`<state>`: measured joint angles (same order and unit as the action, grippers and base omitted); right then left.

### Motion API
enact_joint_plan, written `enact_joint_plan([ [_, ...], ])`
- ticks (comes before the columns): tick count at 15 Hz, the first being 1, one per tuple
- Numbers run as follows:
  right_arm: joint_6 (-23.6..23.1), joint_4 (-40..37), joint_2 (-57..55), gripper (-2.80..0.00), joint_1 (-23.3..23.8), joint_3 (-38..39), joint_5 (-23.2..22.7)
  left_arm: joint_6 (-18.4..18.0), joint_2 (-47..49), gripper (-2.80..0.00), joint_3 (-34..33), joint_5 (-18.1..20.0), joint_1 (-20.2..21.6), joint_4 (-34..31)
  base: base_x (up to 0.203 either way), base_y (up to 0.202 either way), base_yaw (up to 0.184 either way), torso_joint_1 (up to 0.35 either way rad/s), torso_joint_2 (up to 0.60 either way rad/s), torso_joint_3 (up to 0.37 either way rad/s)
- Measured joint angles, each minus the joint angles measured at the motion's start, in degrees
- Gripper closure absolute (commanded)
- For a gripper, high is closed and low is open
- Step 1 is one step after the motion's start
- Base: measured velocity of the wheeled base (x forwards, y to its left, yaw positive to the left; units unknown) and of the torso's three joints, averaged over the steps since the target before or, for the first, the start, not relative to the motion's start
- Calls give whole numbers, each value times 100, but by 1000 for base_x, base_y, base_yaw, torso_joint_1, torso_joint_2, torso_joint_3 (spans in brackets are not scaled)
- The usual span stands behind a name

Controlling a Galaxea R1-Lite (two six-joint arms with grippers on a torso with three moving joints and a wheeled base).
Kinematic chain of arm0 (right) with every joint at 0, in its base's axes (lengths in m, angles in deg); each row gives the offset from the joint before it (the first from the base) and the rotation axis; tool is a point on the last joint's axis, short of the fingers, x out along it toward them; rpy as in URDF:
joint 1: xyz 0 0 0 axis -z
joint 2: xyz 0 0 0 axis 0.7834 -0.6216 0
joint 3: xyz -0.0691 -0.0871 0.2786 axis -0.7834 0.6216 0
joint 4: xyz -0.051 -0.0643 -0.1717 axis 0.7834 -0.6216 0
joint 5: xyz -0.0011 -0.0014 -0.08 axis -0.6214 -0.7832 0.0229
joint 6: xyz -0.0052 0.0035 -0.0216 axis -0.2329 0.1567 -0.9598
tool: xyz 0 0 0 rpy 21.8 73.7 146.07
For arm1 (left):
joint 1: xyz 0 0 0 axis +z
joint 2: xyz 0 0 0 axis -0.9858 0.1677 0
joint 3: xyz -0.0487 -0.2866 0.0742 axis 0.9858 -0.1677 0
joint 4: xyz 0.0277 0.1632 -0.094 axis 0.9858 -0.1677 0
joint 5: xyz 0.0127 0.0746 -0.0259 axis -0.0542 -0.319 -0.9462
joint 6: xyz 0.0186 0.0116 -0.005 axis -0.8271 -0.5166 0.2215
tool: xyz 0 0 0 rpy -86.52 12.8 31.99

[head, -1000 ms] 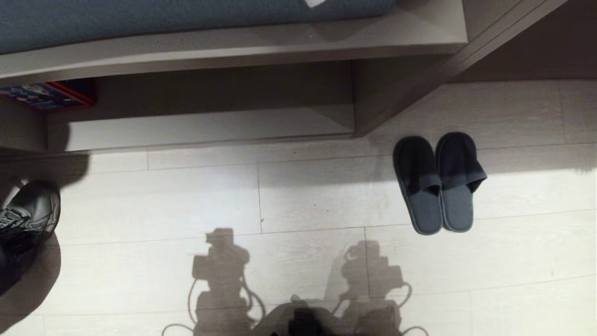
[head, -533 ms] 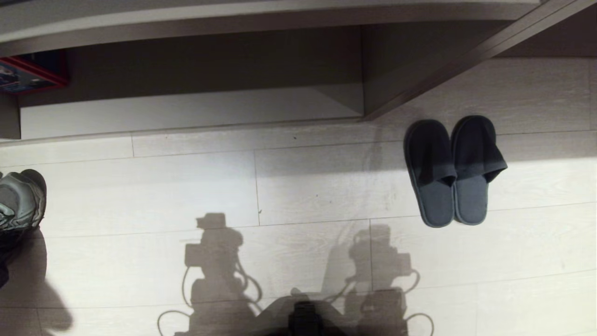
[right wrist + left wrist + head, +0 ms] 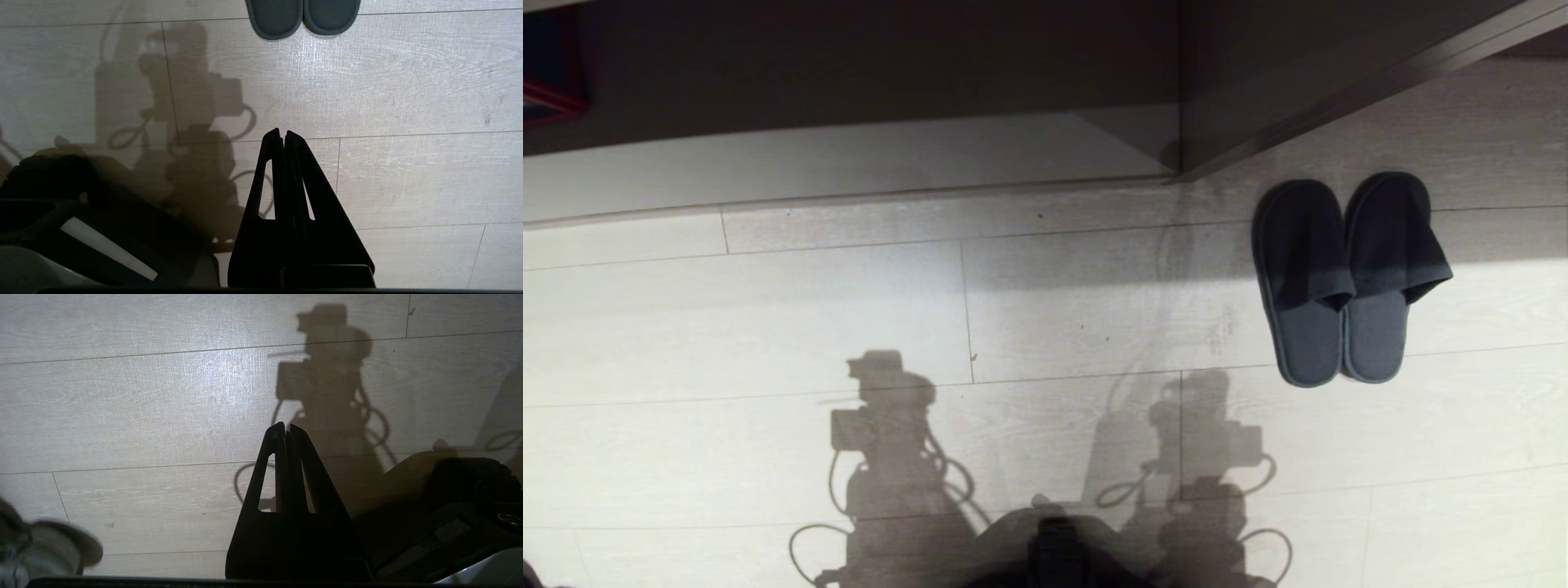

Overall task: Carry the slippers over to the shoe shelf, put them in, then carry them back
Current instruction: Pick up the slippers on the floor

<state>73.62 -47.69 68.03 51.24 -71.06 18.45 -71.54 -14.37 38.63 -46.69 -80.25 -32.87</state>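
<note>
From the head camera we look down on a pale plank floor. The slippers lie side by side on it, touching each other, toes pointing toward the furniture, to our right of the shoe shelf. That shelf's pale base board runs along the top of the view, and its upright divider stands just beside the slippers' toes. The shadows of our two arms fall on the boards below; neither gripper itself shows here.

In the left wrist view our left gripper hangs above bare floor, its fingers pressed together, holding nothing. A blurred shoe of a person sits at the corner.

In the right wrist view our right gripper is likewise pinched closed and empty above the floor, and the heels of the slippers lie well ahead of its tips.
</note>
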Motion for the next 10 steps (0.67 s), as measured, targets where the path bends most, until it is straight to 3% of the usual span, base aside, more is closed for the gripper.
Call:
enact_joint_plan([
  [4, 41, -282, -621, 0, -2, -1217, 22, 3, 0, 0, 0, 0, 0, 0, 0, 0, 0, 1, -1, -8],
  [7, 75, -244, -2079, 0, -1, -2168, 42, 5, 0, 0, 0, 0, 0, -2, 0, 0, 0, 0, 0, 0],
  [10, 3, 491, -3897, 0, 0, -2655, 13, 5, 0, 0, 0, -1, 0, -1, 0, 0, 0, 0, 0, 0],
])
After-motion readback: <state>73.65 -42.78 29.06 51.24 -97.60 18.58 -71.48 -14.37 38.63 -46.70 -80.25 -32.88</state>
